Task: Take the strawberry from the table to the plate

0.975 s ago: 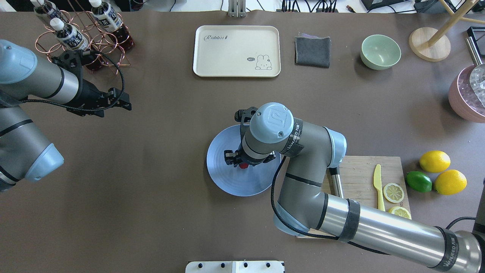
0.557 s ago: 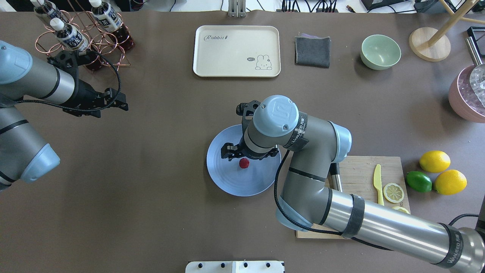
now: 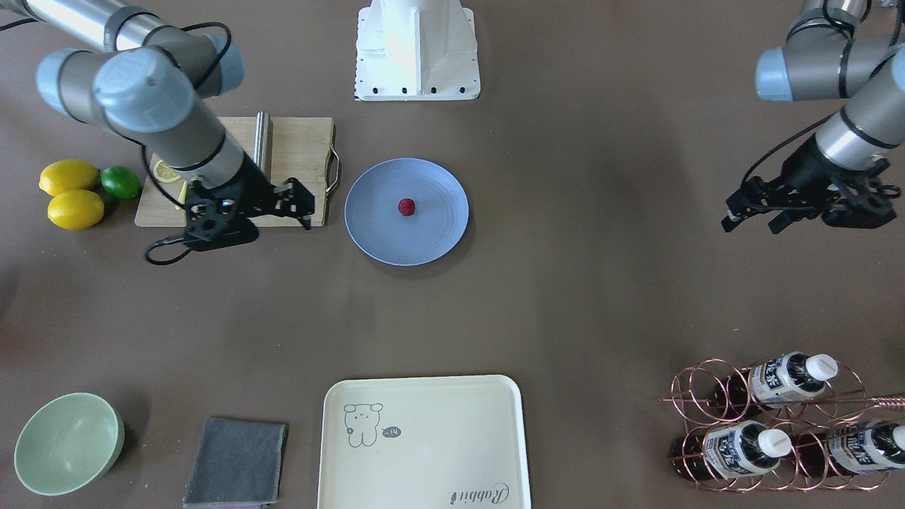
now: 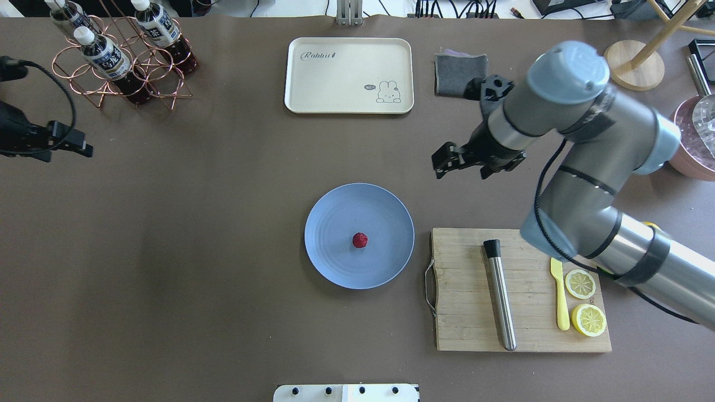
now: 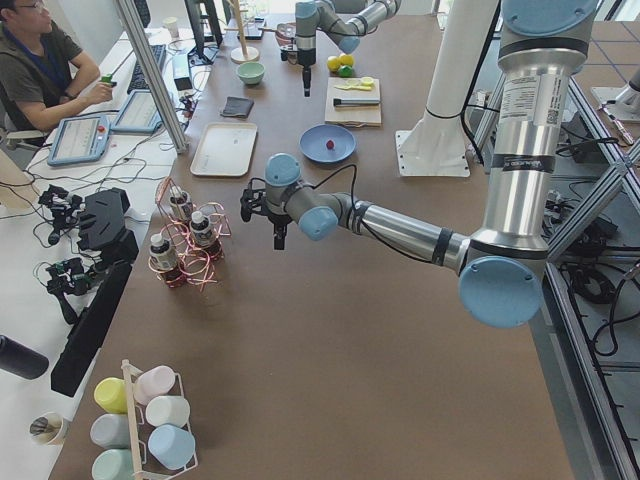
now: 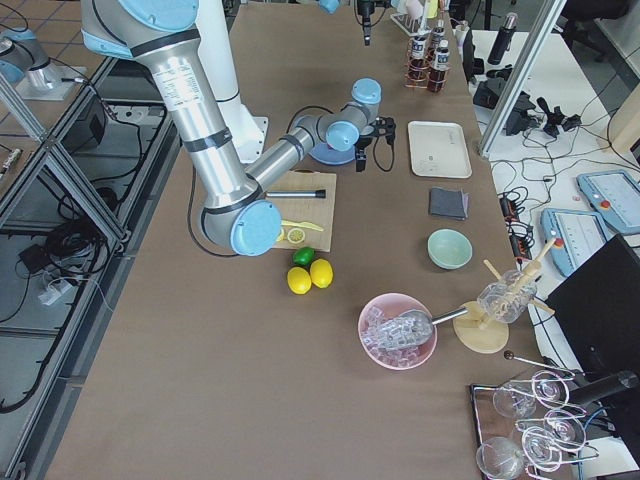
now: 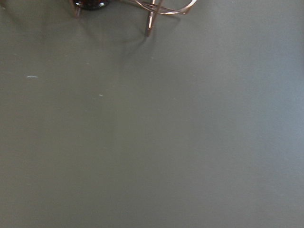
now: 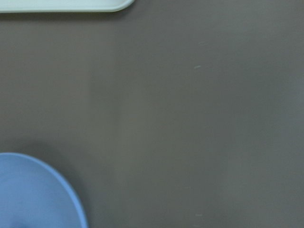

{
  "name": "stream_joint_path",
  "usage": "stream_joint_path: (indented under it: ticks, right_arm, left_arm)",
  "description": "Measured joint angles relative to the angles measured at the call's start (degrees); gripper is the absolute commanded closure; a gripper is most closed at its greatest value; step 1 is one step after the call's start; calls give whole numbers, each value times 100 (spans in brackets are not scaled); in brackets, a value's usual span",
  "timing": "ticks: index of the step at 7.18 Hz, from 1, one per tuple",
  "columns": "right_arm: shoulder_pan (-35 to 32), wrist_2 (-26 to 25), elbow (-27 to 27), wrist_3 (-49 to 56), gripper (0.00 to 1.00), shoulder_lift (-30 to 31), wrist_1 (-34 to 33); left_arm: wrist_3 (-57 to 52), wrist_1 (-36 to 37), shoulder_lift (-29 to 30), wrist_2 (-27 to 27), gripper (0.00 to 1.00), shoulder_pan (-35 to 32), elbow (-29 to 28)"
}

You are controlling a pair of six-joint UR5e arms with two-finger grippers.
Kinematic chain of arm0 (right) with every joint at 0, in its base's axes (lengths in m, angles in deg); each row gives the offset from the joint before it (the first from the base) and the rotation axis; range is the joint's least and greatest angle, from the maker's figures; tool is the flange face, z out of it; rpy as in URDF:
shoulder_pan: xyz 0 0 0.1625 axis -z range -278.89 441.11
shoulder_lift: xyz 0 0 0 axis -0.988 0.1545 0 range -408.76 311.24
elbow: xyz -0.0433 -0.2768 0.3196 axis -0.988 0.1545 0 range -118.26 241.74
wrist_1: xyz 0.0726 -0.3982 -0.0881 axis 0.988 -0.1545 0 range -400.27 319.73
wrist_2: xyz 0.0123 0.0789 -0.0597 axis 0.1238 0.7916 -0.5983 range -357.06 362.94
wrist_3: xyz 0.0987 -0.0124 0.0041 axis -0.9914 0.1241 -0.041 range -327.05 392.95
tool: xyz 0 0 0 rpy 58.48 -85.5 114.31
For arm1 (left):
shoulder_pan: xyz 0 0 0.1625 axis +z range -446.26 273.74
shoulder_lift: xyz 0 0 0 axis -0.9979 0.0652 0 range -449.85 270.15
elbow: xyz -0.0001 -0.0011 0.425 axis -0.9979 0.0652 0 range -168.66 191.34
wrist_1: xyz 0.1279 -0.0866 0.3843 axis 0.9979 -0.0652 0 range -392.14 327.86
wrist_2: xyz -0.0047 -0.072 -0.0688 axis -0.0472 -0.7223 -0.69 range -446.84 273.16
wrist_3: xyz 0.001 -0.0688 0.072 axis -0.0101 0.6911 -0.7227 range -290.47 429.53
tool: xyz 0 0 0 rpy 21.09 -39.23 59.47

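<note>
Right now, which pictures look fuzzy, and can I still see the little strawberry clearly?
Right wrist view: smeary, showing only a corner of the plate and the brown table, no strawberry. Left wrist view: soft too, mostly table. Overhead view: sharp, the strawberry shows crisply near the middle of the plate. Front-facing view: also sharp, with a soft shadow along the plate's edge.

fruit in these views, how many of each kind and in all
strawberry: 1
whole lemons: 2
lime: 1
lemon slices: 2
total: 6
</note>
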Motion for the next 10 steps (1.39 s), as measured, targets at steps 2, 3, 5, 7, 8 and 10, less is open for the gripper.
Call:
stream_joint_path:
  ticks: [2, 3, 5, 7, 8, 10]
  right_arm:
    - [-1402, 612, -243, 2450, 0, 1394, -275]
    - [-2231, 886, -75, 3876, 0, 1913, -545]
    - [-3562, 768, 447, 6346, 0, 2131, -1674]
    - [-4095, 306, 652, 7512, 0, 2045, -2333]
    - [-4163, 261, 671, 7642, 0, 2046, -2423]
    - [-4185, 260, 682, 7670, 0, 2057, -2431]
  left_arm:
    - [-1912, 691, -454, -500, 5, -837, -77]
    - [-2893, 1348, -583, -557, 4, -1189, -105]
    - [-4409, 2391, -669, -552, 3, -1862, -294]
    - [-4740, 2612, -741, -537, 3, -2209, -420]
    - [-4763, 2621, -785, -543, 3, -2362, -446]
    - [-4772, 2619, -813, -525, 3, -2470, -460]
